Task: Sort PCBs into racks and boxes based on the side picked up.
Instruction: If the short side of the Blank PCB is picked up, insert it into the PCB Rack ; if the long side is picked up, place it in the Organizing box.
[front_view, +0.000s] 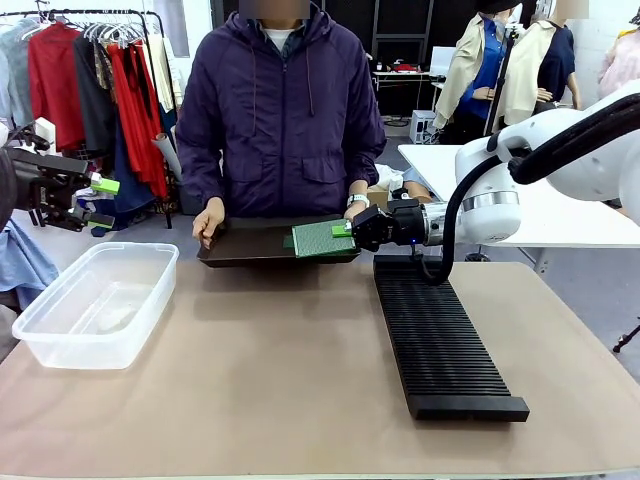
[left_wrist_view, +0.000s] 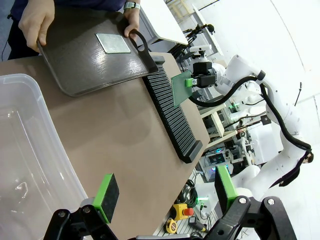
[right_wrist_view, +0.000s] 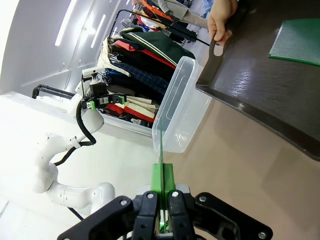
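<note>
Near: rack (front_view: 440, 340) right, box (front_view: 60, 340) left, both on table (front_view: 250, 400) | my left gripper (front_view: 103, 205) wide, empty, raised beside box | my right gripper (front_view: 345, 230) clamped on PCB (front_view: 318, 238), tilted, by rack's far end | far: person (front_view: 280, 120) holds tray (front_view: 240, 252) bearing second PCB (left_wrist_view: 113, 43).

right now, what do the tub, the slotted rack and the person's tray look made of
Tub: clear glossy plastic; the table shows through its walls. Rack: matte black, finely ribbed, probably moulded plastic. Tray: dark with a sheen and faint grain, plastic or lacquered wood, unclear.
</note>
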